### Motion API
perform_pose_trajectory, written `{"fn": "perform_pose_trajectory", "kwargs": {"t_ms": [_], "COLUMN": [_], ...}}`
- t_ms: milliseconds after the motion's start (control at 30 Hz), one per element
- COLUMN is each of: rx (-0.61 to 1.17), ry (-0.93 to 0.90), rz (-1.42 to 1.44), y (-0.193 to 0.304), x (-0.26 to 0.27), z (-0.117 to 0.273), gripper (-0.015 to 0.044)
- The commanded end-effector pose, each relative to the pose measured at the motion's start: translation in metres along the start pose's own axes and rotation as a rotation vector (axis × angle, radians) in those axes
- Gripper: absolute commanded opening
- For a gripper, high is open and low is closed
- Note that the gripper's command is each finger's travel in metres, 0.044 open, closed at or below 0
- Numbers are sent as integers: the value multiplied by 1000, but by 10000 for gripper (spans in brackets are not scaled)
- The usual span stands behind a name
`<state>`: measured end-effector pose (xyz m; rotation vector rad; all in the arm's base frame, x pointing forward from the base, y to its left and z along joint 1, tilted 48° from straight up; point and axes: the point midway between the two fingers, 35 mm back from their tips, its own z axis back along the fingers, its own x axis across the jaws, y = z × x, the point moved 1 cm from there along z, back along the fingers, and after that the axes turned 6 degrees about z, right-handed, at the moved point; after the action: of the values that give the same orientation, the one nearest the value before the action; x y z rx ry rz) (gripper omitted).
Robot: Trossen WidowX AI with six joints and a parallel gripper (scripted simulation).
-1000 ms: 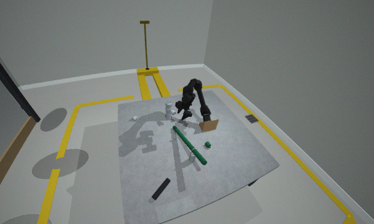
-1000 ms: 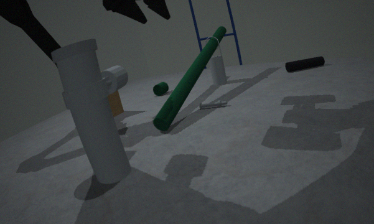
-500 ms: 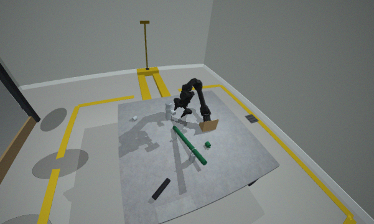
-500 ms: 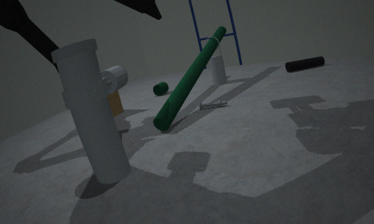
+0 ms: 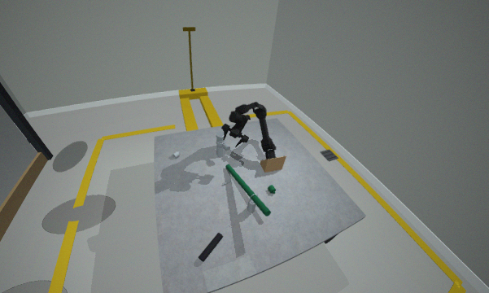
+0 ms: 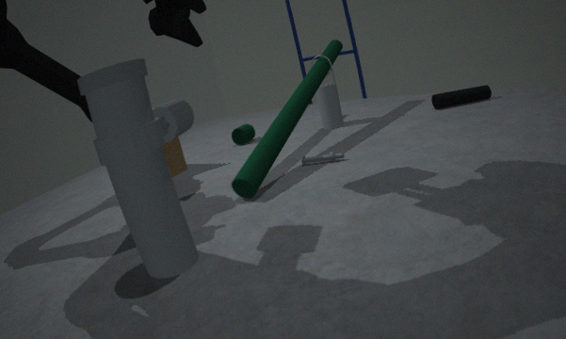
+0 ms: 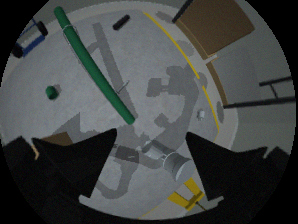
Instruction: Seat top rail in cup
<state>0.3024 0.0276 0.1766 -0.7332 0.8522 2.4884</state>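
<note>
The gripper (image 5: 229, 143) (image 6: 184, 23) (image 7: 152, 133) is open, its two fingers stand wide apart, and nothing is between them. It is above the table (image 5: 305, 195) (image 6: 428, 226) (image 7: 165, 50), apart from the rail. In the wrist view, the big post (image 5: 220, 147) (image 6: 143, 188) (image 7: 166, 159) shows between the two fingers, but farther down.

The green rail (image 5: 248, 190) (image 6: 287, 115) (image 7: 92, 70) passes through the ring of the loop cap (image 6: 332, 68) on the small post (image 5: 251, 206) (image 6: 330, 107). The rail is tilted: its far end is up past the ring, and its cut end is low, near the table; I cannot tell if this end touches it. The cut end is outside the rail-end cup (image 6: 184, 119) (image 7: 149, 148) and well apart from it. The cup is at the side of the big post, in its upper part, below the post cap (image 6: 114, 76) (image 7: 180, 168).

A short green piece (image 5: 272, 189) (image 6: 243, 135) (image 7: 51, 92) lies near the rail. On the other side of the rail lies a thin bolt (image 6: 323, 158) (image 7: 123, 87), and a black cylinder (image 5: 211, 247) (image 6: 461, 97) (image 7: 121, 22) lies farther away, on its side
</note>
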Motion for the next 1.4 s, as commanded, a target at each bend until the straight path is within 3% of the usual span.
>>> {"fn": "perform_pose_trajectory", "kwargs": {"t_ms": [0, 267, 800, 1100, 1367], "rx": [-45, -52, -52, -50, -51], "ry": [-12, 0, 0, 2, 1], "rz": [604, 894, 894, 893, 893], "y": [67, 81, 81, 97, 97], "x": [-10, -11, -11, 7, 7], "z": [0, 2, 2, -40, -45], "gripper": [440, 440, 440, 440, 440]}}
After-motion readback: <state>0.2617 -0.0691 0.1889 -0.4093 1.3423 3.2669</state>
